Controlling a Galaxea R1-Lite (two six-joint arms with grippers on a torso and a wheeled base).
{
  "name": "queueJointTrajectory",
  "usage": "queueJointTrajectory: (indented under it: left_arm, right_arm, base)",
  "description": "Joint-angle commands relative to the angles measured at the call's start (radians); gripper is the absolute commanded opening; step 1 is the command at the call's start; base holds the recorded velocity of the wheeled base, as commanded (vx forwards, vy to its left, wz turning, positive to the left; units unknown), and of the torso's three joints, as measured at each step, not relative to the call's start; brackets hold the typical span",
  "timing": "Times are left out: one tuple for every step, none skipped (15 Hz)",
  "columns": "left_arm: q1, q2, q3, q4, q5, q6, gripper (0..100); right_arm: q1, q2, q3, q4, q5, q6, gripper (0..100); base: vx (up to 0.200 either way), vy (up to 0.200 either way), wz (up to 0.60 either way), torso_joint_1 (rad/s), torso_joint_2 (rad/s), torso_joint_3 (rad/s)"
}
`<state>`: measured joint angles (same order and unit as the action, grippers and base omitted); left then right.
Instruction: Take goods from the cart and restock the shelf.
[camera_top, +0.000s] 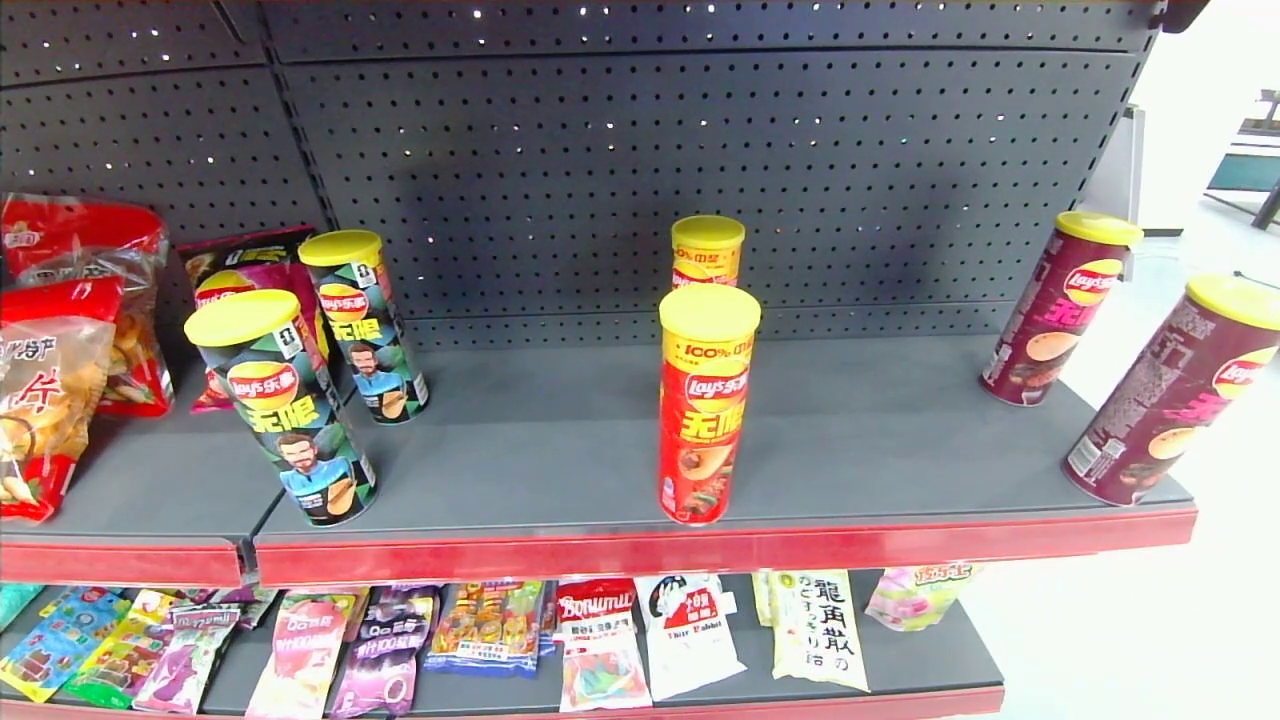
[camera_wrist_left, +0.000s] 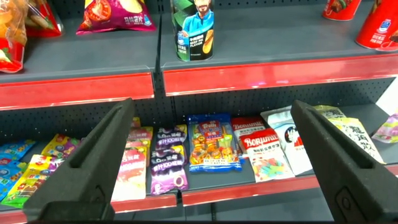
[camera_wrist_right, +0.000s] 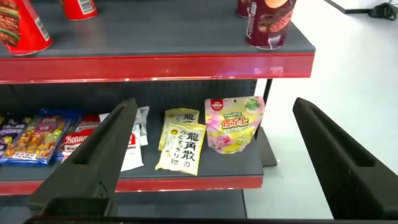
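On the grey shelf (camera_top: 560, 440) stand two dark green chip cans (camera_top: 285, 410) at the left, two red cans (camera_top: 705, 405) in the middle and two maroon cans (camera_top: 1170, 390) at the right end. My left gripper (camera_wrist_left: 211, 155) is open and empty, facing the lower shelf below the green can (camera_wrist_left: 193, 28). My right gripper (camera_wrist_right: 214, 152) is open and empty too, in front of the lower shelf's right end, below a maroon can (camera_wrist_right: 268, 22).
Snack bags (camera_top: 60, 330) fill the upper shelf's far left. Flat candy packets (camera_top: 600, 640) lie in a row on the lower shelf (camera_wrist_left: 249, 186). Red price rails (camera_top: 720, 548) edge both shelves. Open floor (camera_wrist_right: 354, 106) lies to the right of the shelf.
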<state>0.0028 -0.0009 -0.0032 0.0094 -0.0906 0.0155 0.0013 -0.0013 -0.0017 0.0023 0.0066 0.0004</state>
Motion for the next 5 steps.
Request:
queueJointTrajectory:
  left_arm:
    - [0.000, 0.001, 0.000, 0.000, 0.000, 0.000, 100]
    - [0.000, 0.001, 0.000, 0.000, 0.000, 0.000, 100]
    - [0.000, 0.001, 0.000, 0.000, 0.000, 0.000, 100]
    - [0.000, 0.001, 0.000, 0.000, -0.001, 0.000, 100]
    - [0.000, 0.001, 0.000, 0.000, 0.000, 0.000, 100]
  right_arm:
    - [0.000, 0.001, 0.000, 0.001, 0.000, 0.001, 100]
    - [0.000, 0.001, 0.000, 0.002, 0.000, -0.003, 100]
    - [0.000, 0.001, 0.000, 0.001, 0.000, -0.003, 100]
    - [0.000, 0.001, 0.000, 0.001, 0.000, -0.003, 100]
    - [0.000, 0.001, 0.000, 0.002, -0.002, -0.003, 100]
  base:
    - [0.000, 0.000, 0.00, 0.000, 0.00, 0.000]
    - [0.000, 0.000, 0.00, 0.000, 0.00, 0.000]
    - [0.000, 0.000, 0.00, 0.000, 0.00, 0.000]
    - [0.000, 0.000, 0.00, 0.000, 0.00, 0.000]
    - [0.000, 0.000, 0.00, 0.000, 0.00, 0.000]
